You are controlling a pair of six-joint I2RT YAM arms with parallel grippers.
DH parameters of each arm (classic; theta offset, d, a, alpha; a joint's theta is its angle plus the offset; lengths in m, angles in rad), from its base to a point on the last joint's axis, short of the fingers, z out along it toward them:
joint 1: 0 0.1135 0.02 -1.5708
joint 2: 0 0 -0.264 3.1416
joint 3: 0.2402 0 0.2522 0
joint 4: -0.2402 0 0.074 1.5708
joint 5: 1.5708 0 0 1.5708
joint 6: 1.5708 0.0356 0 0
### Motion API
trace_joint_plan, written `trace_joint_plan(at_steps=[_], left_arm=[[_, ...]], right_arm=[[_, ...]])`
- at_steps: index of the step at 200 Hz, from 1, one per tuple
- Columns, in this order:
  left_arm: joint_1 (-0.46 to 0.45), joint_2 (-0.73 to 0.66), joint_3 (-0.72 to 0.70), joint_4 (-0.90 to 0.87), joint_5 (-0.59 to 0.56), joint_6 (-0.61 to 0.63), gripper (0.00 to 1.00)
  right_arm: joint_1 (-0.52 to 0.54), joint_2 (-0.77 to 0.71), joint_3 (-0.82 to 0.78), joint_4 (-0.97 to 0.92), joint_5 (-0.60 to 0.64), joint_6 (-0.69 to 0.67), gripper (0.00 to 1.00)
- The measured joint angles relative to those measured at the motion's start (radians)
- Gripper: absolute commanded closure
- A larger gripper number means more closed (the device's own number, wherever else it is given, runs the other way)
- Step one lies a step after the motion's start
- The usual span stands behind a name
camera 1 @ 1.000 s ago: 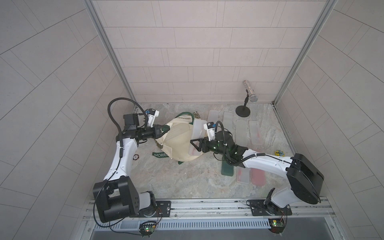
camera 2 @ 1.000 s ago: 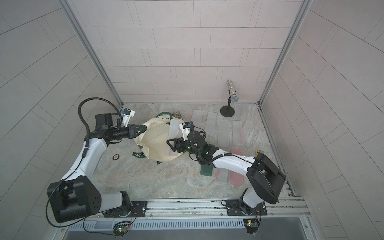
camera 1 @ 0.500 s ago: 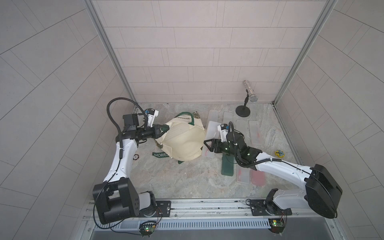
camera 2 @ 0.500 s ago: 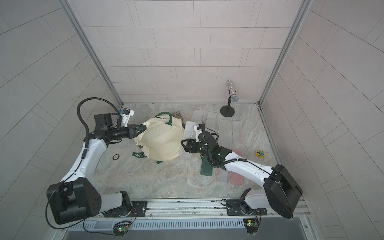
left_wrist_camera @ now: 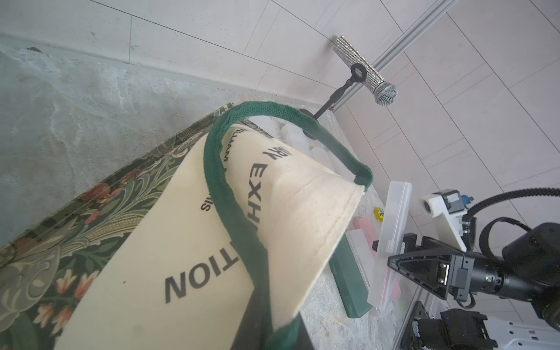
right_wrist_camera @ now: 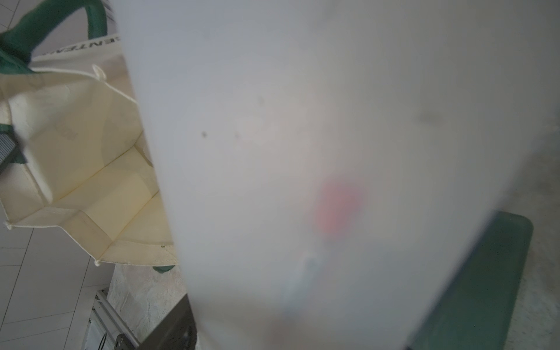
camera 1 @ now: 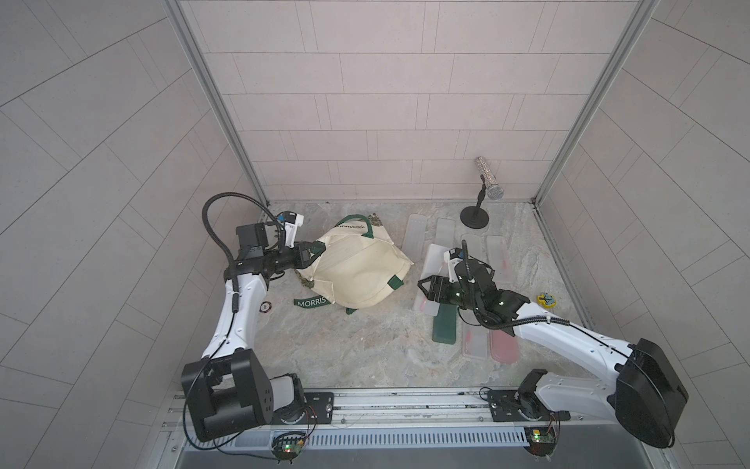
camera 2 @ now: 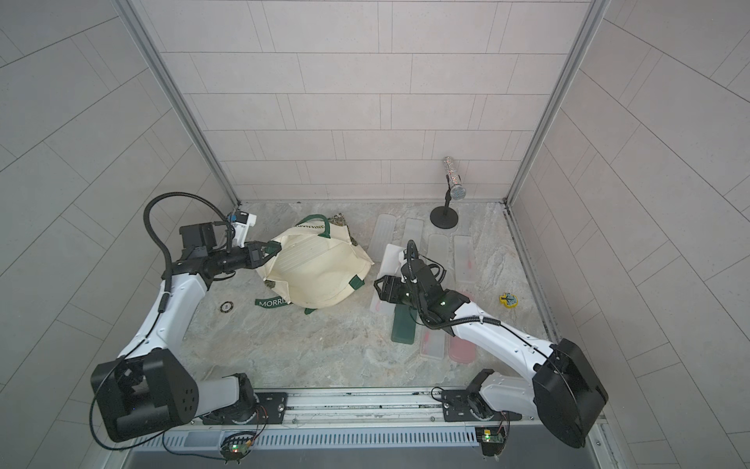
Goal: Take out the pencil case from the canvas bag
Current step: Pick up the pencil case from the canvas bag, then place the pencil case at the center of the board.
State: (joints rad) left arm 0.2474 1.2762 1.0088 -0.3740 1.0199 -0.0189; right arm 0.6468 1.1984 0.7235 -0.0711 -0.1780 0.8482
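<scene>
while our left gripper point(camera 1: 310, 258) sits clamped on the green strap point(left_wrist_camera: 239, 224) to prop the canvas bag point(camera 1: 357, 276) open, our right gripper point(camera 1: 425, 289) grips the frosted pencil case point(camera 1: 435, 260) outside, just beside it.

Bare worktop point(camera 1: 365, 353) in front of the canvas bag point(camera 1: 357, 276): open. Gap right of the bag is taken by the right fingers point(camera 1: 427, 280) and their frosted pencil case point(camera 1: 432, 260). Beyond: frosted cases point(camera 1: 414, 237), dark green case point(camera 1: 445, 325), pink case point(camera 1: 504, 345). Mic stand point(camera 1: 474, 215) blocks the back right corner.
</scene>
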Motion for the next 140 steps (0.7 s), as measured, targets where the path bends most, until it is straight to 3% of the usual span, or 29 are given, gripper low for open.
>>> trace_joint_plan(at_steps=[61,140], left_arm=[[0.015,0.000,-0.004,0.027,-0.049,-0.023,1.00],[0.037,-0.005,-0.011,0.049,-0.075,-0.057,1.00]], right_arm=[[0.000,0.073,0.002,-0.057,-0.017,0.040,0.35],[0.040,0.292,0.073,-0.049,-0.100,0.099,0.36]])
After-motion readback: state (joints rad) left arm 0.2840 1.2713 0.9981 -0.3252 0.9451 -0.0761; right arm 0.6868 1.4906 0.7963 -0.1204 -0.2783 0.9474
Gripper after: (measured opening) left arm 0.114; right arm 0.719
